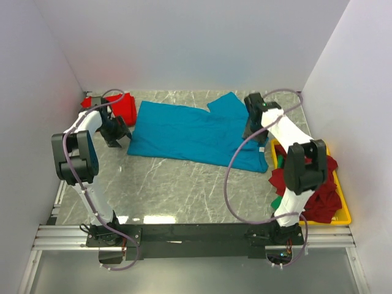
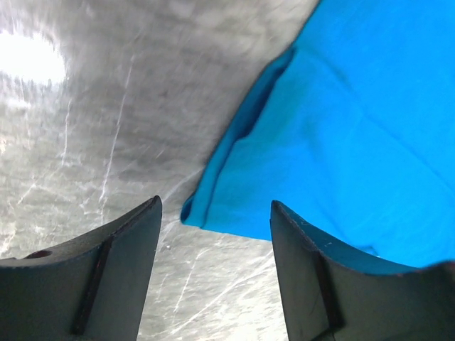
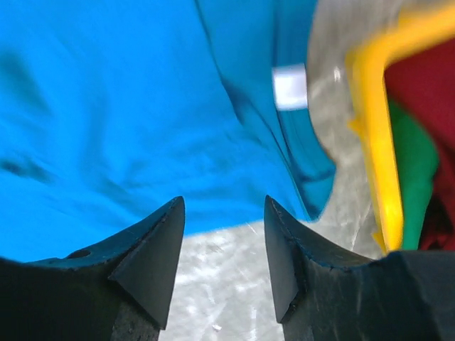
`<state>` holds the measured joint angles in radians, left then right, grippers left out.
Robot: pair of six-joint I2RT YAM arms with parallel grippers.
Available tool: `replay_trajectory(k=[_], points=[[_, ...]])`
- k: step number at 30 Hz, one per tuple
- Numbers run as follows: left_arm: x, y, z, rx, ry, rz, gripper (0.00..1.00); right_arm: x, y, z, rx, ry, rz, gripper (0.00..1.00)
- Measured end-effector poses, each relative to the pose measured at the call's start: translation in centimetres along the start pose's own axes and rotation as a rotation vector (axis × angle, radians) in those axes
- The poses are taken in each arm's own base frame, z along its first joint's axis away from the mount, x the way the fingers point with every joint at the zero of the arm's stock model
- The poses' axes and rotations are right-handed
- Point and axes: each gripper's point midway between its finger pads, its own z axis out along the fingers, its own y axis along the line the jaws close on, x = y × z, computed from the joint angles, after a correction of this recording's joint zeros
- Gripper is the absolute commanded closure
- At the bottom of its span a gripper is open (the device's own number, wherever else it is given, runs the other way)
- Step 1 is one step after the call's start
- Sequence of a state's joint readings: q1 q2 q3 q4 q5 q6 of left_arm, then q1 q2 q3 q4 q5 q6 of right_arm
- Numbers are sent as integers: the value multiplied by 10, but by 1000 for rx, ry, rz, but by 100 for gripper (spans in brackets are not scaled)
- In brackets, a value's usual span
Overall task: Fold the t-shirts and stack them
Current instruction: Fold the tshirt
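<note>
A teal-blue t-shirt (image 1: 193, 131) lies spread flat across the middle of the table. My left gripper (image 1: 116, 133) is open and empty just off the shirt's left front corner (image 2: 195, 213), above bare table. My right gripper (image 1: 252, 131) is open and empty over the shirt's right edge (image 3: 313, 192), close to its white label (image 3: 289, 87). A folded bright red t-shirt (image 1: 122, 107) lies at the back left behind my left arm. Dark red and green t-shirts (image 1: 318, 190) are heaped in the tray on the right.
A yellow plastic tray (image 1: 342, 208) stands at the right front, its rim (image 3: 377, 156) close to my right gripper. White walls enclose the table at the back and on both sides. Grey marbled table (image 1: 184, 190) shows in front of the blue shirt.
</note>
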<state>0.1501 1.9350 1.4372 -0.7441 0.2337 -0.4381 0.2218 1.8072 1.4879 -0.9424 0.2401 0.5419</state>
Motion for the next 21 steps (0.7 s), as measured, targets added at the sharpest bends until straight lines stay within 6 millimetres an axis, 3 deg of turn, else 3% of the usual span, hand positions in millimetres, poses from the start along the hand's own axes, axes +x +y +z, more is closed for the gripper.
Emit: replay_trajectory(k=[4,7,17,20,21], points=[[12,8,6,-20,28,-8,35,40,-17,7,7,61,1,46],[19,12,10,-29,46,-12,38,58,-25,10,7,83,10,46],[37,16,20,-42,79,-5,47,85,-38,22,21,103,32,48],[36,13,20,-31,76,-3,57,88,-43,26,29,111,40,48],[36,12,21,-27,74,-1,66,86,-43,27,27,106,45,48]])
